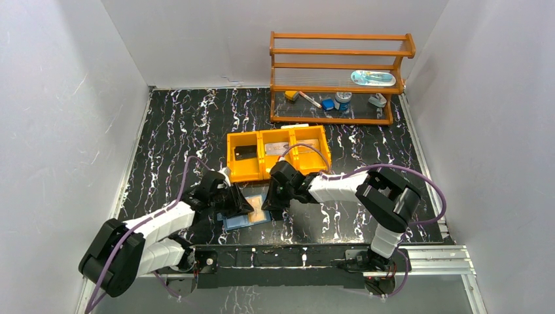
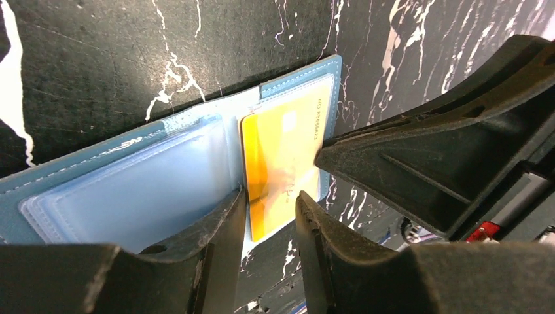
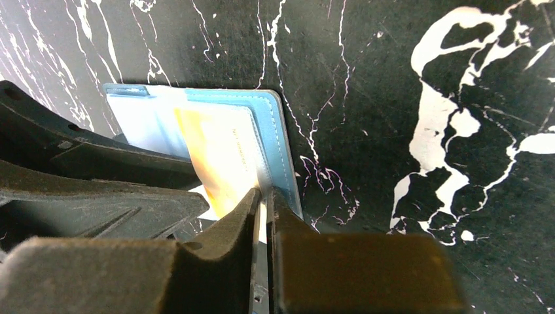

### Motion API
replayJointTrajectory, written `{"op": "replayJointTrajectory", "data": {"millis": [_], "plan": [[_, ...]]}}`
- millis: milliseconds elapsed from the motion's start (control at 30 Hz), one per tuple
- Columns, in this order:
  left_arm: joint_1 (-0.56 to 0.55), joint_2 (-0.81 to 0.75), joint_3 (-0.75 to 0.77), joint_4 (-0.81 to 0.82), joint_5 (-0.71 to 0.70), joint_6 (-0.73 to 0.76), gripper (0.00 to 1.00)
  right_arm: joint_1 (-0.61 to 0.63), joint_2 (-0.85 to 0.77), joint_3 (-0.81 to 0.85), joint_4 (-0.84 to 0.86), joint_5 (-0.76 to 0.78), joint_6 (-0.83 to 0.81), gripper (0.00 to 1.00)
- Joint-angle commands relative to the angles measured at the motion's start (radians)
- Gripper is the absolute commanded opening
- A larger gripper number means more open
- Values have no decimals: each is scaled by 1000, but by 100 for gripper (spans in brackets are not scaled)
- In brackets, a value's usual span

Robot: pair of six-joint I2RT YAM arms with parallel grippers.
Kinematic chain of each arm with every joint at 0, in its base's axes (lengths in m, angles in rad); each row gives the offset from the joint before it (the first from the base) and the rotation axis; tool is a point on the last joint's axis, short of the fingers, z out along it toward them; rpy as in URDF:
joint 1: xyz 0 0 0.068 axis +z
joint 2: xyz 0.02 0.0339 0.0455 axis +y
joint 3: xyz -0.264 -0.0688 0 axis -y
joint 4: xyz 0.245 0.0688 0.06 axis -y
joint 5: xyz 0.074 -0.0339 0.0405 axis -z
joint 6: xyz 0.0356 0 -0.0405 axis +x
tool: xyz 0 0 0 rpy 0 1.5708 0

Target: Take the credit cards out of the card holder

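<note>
Currently step = pulling a card. Card holder (image 1: 243, 219) lies open on bench (image 1: 177, 131), just in front of orange tray (image 1: 230, 157); orange card (image 2: 281, 157) sticks partly out of its slot. L hand (image 2: 270, 226) open, fingers astride card's free end. R hand (image 3: 263, 209) fingers nearly together at leaf edge, can't tell if pinching card/sleeve. Next, prob: L closes on card, slides it clear w/o dragging holder.

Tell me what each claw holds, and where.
Right claw pinches the card holder at its edge beside the orange card. Left claw stands open over that card's end, gripping nothing.
</note>
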Motion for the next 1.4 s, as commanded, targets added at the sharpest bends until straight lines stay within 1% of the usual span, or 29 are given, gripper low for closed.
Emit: {"op": "replayJointTrajectory", "data": {"millis": [0,100,167,300,467,767,867,933,1000,1100,1167,1200,1367], "plan": [[29,25,-103,86,45,-21,33,14,61,-48,-44,-20,-9,14],[40,23,-160,216,114,-65,31,15,63,-52,-27,-34,-9,10],[44,26,-185,287,151,-83,26,14,64,-53,-11,-46,-10,8],[53,20,-194,344,187,-93,20,17,65,-62,15,-72,-14,6],[54,23,-195,411,220,-110,15,24,63,-76,42,-102,0,4],[53,17,-188,488,228,-172,12,47,63,-81,74,-127,8,3],[54,11,-182,470,193,-186,14,48,61,-85,87,-134,13,3],[53,5,-174,435,160,-182,18,48,61,-84,91,-135,14,3],[54,3,-172,432,140,-180,19,48,63,-83,91,-138,13,3],[53,7,-144,366,113,-144,11,48,64,-83,91,-139,12,3],[53,7,-125,328,97,-123,2,48,62,-85,90,-138,12,3],[53,4,-115,307,89,-110,0,48,61,-86,90,-136,12,3],[53,-23,-65,215,74,-39,0,48,48,-85,86,-129,9,3]]}}
